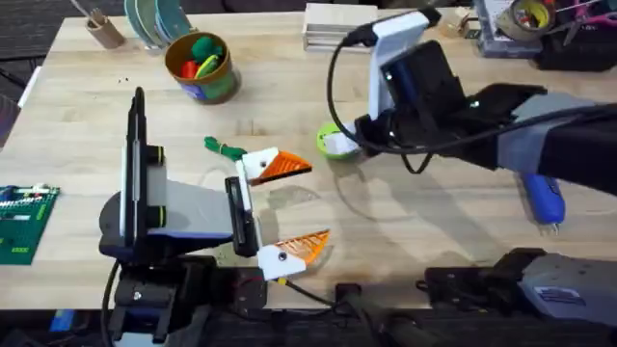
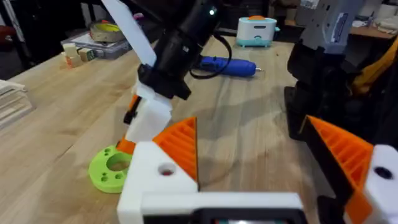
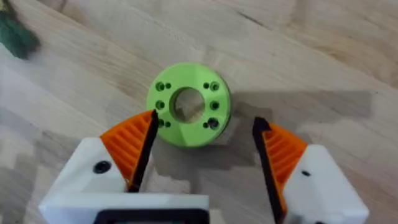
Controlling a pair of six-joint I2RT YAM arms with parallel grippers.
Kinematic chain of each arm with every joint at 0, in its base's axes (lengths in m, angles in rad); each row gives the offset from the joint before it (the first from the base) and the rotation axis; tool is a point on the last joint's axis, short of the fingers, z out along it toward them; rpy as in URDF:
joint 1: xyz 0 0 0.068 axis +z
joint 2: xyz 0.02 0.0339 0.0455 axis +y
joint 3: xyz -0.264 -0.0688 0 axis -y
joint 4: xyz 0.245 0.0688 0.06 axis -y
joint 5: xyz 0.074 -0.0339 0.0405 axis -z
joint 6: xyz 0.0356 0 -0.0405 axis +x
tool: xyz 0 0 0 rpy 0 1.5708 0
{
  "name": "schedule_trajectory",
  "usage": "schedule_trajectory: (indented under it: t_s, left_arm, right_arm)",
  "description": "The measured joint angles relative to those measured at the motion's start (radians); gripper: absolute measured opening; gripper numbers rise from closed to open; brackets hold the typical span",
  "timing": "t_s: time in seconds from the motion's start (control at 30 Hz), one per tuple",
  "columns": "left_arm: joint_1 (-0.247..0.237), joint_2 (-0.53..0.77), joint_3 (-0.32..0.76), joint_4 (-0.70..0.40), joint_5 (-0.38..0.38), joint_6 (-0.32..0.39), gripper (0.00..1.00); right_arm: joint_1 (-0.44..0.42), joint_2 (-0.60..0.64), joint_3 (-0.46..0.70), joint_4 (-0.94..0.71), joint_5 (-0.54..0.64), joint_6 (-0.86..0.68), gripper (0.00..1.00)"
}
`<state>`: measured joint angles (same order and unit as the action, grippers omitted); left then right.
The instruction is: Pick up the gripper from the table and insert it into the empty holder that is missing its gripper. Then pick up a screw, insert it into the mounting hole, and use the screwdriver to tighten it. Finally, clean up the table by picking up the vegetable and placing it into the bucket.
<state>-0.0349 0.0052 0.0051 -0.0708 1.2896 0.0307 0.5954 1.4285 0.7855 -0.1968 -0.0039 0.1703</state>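
Observation:
My right gripper (image 3: 205, 119) is open just over a bright green round disc (image 3: 188, 104) with holes, one orange pad (image 3: 129, 146) on each side of it. From overhead that gripper (image 1: 339, 145) sits mid-table. The dark-green vegetable (image 1: 224, 147) lies left of the disc, and one end of the vegetable (image 3: 15, 37) shows in the right wrist view. My left gripper (image 1: 318, 200) is open near the front, holding nothing. The blue screwdriver (image 1: 545, 198) lies at the right, under the right arm. The bucket (image 1: 201, 66) stands at the back left.
The bucket holds colourful toys. A green baseplate (image 1: 19, 222) lies at the left edge. Plates (image 1: 154, 19), wooden blocks (image 1: 337, 24) and a tape roll (image 1: 530, 14) line the back. A small toy toaster (image 2: 257, 31) stands beyond the screwdriver (image 2: 227, 65).

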Motion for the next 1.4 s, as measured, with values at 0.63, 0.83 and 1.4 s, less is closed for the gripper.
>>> schedule_trajectory:
  t_s: [0.63, 0.83, 1.4]
  left_arm:
    - [0.0, 0.0, 0.0, 0.0, 0.0, 0.0, 0.993]
    - [0.0, 0.0, 0.0, 0.0, 0.0, 0.0, 0.993]
    - [0.0, 0.0, 0.0, 0.0, 0.0, 0.0, 0.993]
  right_arm:
    - [0.01, 0.151, 0.18, -0.18, 0.049, 0.0, 0.759]
    - [0.01, 0.188, 0.185, -0.178, 0.049, -0.003, 0.636]
    - [0.011, 0.202, 0.185, -0.175, 0.049, -0.004, 0.346]
